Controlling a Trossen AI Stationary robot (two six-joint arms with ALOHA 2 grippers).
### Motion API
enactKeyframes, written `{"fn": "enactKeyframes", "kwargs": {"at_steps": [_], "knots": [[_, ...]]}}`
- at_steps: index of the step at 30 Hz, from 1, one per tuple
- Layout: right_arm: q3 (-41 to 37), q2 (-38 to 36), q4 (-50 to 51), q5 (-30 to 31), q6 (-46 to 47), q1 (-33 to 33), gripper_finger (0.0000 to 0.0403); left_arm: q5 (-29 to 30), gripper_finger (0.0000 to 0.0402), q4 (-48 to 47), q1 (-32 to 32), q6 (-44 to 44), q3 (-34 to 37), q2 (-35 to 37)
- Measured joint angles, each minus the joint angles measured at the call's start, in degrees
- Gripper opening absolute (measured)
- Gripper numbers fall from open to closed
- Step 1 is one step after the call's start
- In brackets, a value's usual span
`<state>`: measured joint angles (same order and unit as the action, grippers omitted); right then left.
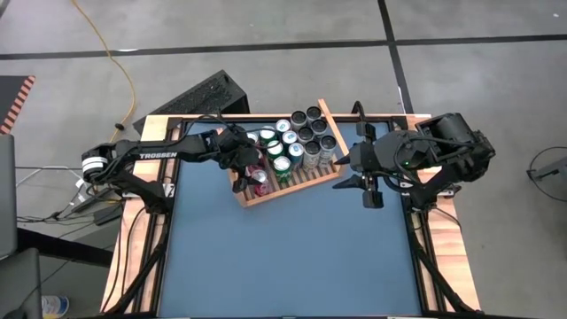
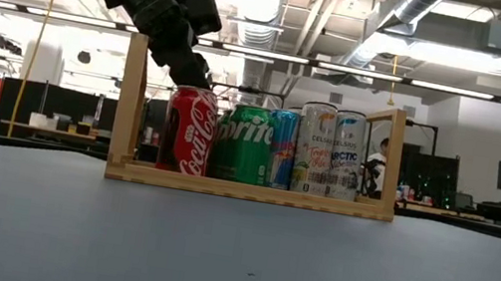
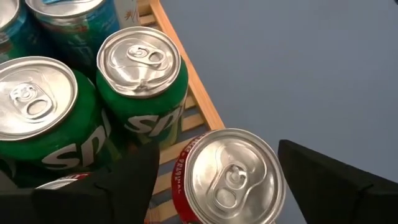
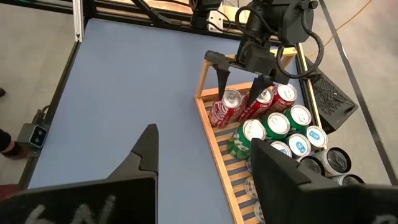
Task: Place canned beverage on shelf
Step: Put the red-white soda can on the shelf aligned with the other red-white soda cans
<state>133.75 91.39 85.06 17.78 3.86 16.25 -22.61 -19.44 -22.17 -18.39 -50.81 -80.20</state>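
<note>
The shelf (image 1: pixel 297 182), a light wooden rack, sits at the table's far middle and holds several upright cans. A red cola can (image 3: pixel 230 177) stands on the slats in the shelf's near left corner (image 2: pixel 188 131). My left gripper (image 3: pixel 216 149) reaches in from the table's left, slanting down, and is open with one finger on each side of that can's top (image 4: pixel 231 99); a gap shows beside the can. My right gripper (image 1: pixel 368 190) hangs high to the right of the shelf, open with nothing between its fingers (image 4: pixel 208 155).
More red cans (image 3: pixel 140 93) stand right behind the red one, with green, blue, white and black-topped cans (image 1: pixel 306 128) filling the shelf. The blue tabletop (image 1: pixel 292 257) lies bare in front of the shelf. Wooden boards (image 1: pixel 133 248) frame the table.
</note>
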Motion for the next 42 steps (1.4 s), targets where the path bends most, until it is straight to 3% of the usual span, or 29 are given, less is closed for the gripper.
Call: {"fn": "enactKeyframes", "kwargs": {"at_steps": [10,18,21,24,30,35,42], "knots": [[0.0,0.0,0.0,0.0,-0.3,0.0,0.0159,-0.6,0.0316,-4.6,0.1,1.8,-5.5,0.3],[0.0,2.5,-3.5,0.0,-10.9,-2.4,0.0159,1.1,0.0316,-23.9,3.2,3.5,-25.0,1.5],[-0.1,4.4,-6.9,-1.6,-17.3,-5.4,0.0159,5.4,0.0316,-30.5,6.8,4.3,-35.0,2.1],[0.0,7.1,-10.9,-9.1,-20.5,-9.5,0.0161,10.7,0.0316,-36.6,11.3,6.6,-44.6,2.9],[-0.1,16.9,-14.0,-16.3,-26.5,-15.3,0.0193,25.4,0.0316,-42.8,23.3,16.9,-59.3,5.2],[-0.1,25.5,-15.7,-16.4,-31.1,-17.2,0.0263,33.8,0.0316,-43.9,33.9,25.8,-62.8,7.9],[-0.1,34.3,-17.2,-16.5,-36.3,-17.4,0.0344,46.5,0.0316,-44.6,45.0,28.0,-62.4,9.1]]}}
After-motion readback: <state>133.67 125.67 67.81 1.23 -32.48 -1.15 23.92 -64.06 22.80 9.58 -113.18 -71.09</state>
